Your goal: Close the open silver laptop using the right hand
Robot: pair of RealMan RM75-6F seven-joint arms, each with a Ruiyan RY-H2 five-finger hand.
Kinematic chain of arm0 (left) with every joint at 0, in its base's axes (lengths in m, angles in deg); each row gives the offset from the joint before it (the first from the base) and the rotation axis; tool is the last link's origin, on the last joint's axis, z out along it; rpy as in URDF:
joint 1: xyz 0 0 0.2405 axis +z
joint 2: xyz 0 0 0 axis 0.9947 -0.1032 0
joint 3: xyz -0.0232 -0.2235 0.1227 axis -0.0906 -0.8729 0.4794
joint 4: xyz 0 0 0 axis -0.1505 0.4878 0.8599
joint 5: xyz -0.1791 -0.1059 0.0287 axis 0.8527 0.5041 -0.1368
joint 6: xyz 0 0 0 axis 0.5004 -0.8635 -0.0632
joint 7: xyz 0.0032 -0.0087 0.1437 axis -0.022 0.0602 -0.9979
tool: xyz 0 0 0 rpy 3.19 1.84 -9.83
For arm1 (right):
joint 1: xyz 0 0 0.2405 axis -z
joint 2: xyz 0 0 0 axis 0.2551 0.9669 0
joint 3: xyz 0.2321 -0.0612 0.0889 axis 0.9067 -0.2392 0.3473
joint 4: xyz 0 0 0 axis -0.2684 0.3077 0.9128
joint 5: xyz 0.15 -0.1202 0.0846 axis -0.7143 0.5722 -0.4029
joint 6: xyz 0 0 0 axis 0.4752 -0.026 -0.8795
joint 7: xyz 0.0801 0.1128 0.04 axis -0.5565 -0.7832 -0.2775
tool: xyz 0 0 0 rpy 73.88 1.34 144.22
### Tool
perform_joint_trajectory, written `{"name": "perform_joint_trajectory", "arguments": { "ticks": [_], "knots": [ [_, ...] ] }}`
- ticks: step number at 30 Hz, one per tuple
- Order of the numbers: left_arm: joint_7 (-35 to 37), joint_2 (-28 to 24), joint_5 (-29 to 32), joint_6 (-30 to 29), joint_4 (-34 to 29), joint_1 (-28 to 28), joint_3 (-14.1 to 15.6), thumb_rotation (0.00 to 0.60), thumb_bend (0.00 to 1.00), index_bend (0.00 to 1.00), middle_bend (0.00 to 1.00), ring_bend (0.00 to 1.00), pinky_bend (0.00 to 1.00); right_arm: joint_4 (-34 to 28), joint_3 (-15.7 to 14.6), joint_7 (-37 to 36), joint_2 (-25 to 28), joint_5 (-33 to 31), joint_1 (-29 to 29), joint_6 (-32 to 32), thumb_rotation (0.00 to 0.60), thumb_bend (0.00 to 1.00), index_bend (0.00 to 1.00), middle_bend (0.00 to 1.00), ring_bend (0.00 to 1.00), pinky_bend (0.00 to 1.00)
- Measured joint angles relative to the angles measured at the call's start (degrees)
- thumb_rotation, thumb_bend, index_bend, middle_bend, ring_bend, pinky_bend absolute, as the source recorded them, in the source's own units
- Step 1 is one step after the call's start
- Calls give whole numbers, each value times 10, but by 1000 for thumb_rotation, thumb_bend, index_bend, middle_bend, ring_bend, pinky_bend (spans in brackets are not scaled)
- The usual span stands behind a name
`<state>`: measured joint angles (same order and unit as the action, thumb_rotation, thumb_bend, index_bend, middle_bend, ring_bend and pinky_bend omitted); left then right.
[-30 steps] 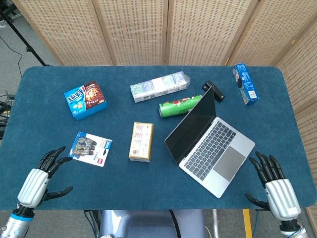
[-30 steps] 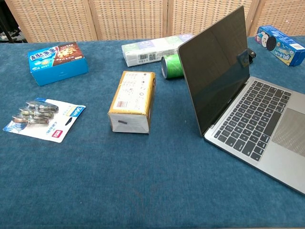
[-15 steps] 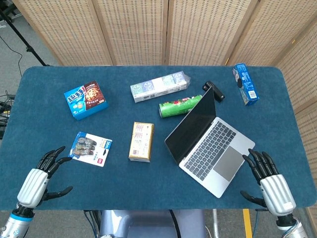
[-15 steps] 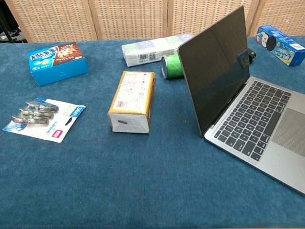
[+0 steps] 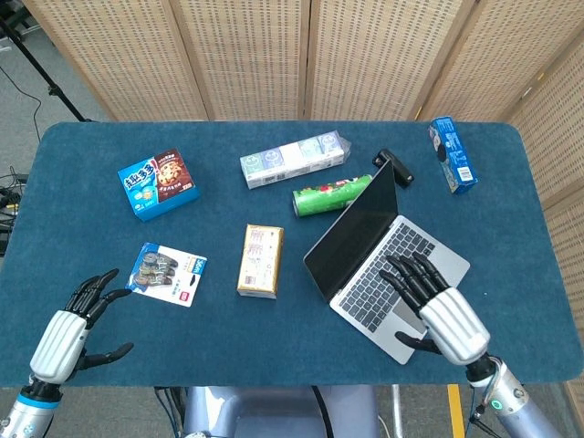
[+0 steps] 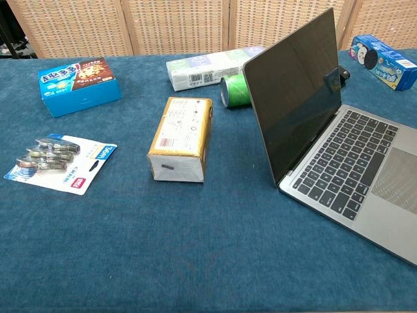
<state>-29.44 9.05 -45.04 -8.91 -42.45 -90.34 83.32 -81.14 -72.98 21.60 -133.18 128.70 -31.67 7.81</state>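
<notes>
While the right hand (image 5: 436,306) hovers spread and empty above the keyboard, the laptop (image 5: 383,265) stands open; its stiff, thin lid wants pushing at the top edge.

**A staged test bench, not a home or office**

You are working at a lab-style demo station — a table (image 5: 274,356) covered in blue felt-like cloth, closed in behind by perforated wooden screens (image 5: 246,55). At the left edge you can see a black tripod leg (image 5: 36,68) and loose cables (image 5: 7,196) on a grey floor. Assorted packaged goods lie spaced out like props — a snack box (image 5: 158,185) among them.
</notes>
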Motion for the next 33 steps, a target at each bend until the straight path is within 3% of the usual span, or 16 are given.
{"name": "perform_joint_trajectory", "arguments": {
  "ticks": [12,22,33],
  "knots": [
    [9,-3,-3,3,1,-1,3,600,127,246,89,131,100,-3,56,24,-52,-54,-111,124,600,134,23,0,0,0],
    [6,5,3,23,8,-7,6,600,128,246,89,131,99,87,116,8,-87,-164,-198,209,600,133,29,0,0,0],
    [9,8,2,25,11,-8,8,600,128,246,89,131,99,104,113,6,-113,-186,-239,228,600,133,61,2,0,0]
  ]
}}
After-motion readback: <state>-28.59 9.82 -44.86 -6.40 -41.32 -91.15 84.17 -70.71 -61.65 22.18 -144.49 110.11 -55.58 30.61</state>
